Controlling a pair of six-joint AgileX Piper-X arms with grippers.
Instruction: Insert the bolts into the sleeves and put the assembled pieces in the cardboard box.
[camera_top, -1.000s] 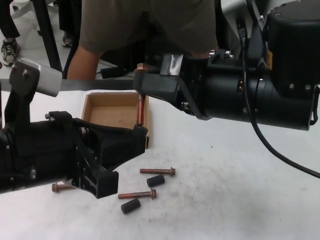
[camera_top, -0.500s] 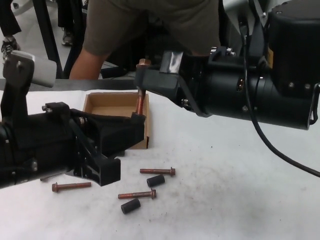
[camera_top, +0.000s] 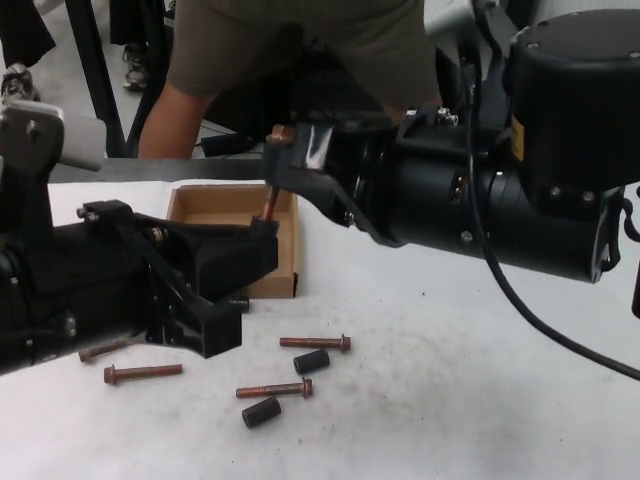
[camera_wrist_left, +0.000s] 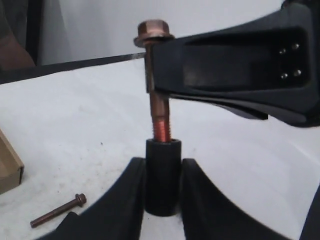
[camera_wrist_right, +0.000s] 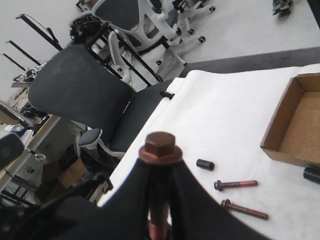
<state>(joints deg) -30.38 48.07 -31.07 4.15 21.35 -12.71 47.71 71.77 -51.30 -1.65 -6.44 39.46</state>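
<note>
Above bench (camera_top: 480, 380), left gripper (camera_wrist_left: 162, 200) clenches sleeve (camera_wrist_left: 162, 172); right gripper (camera_wrist_right: 160, 182) grasps bolt (camera_wrist_left: 160, 107), tip just inside. Seating, cardboard box (camera_top: 285, 265) drop pending; loose bolts (camera_top: 315, 342), loose sleeves (camera_top: 261, 412) wait.

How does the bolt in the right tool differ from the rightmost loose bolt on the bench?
The copper-coloured hex-head bolt in the right tool stands upright; the loose copper bolt lies flat on the white bench. The gripped bolt's tip sits in a black cylindrical sleeve; the loose bolt is bare. Same colour and head.
</note>
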